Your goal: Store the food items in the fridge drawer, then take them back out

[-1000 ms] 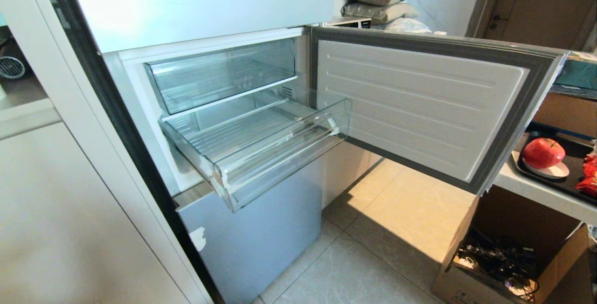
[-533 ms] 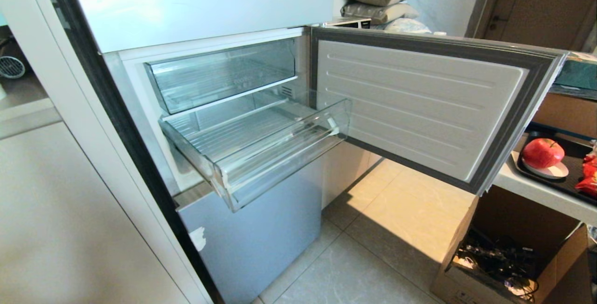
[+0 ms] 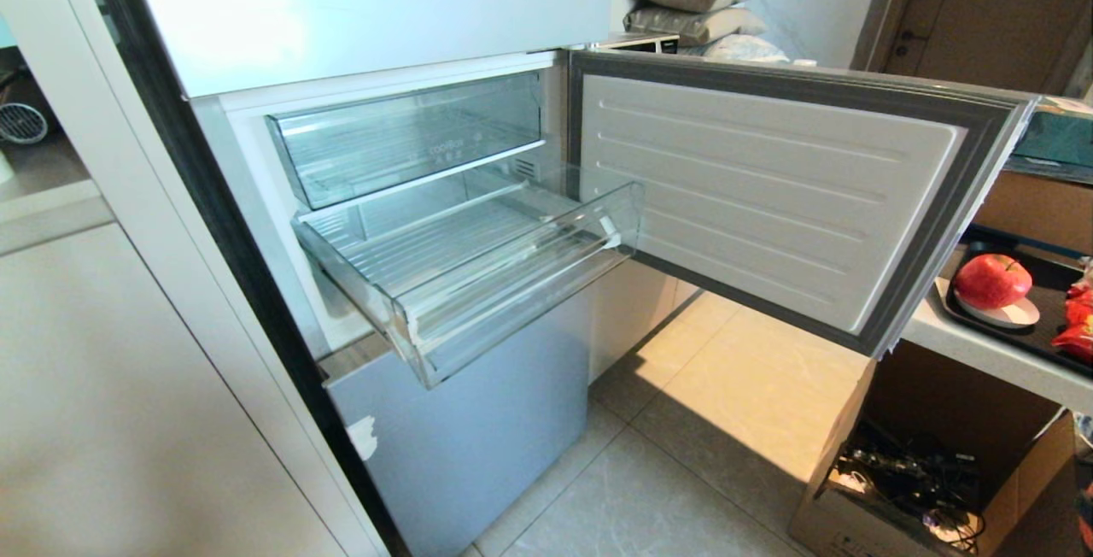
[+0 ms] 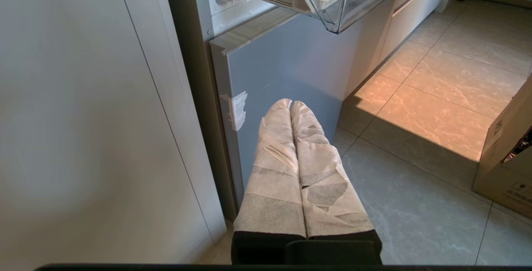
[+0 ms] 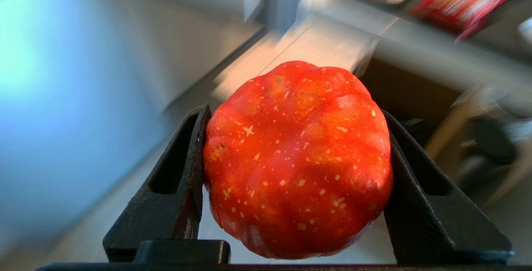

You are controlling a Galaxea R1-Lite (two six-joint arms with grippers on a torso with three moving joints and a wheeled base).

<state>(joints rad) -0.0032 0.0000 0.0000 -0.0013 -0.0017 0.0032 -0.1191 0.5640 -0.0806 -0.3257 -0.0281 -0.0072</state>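
One ribbed, speckled, glossy red fruit [image 5: 297, 163] sits pinched between the black fingers of my right gripper [image 5: 295, 113], jaws spread wide around its flanks. The room behind it is smeared, so I judge this arm is swinging. A red blur now shows at the lower right edge of my head view, where a second ago there was none. My left gripper [image 4: 291, 104] hangs low by the fridge's grey lower door, its white-wrapped fingers pressed together on nothing.

Farther off, the wide clear plastic fridge drawer [image 3: 521, 279] with the ribbed floor stands pulled out and holds nothing yet. Beyond the open fridge door [image 3: 768, 198], at the counter's near edge, the black tray [image 3: 1052, 284] carries a round red apple [image 3: 990, 279] on a white saucer [image 3: 1020, 315] as before, with smaller red pieces [image 3: 1078, 322] beside it. So I reckon the first piece is on its way to the drawer.
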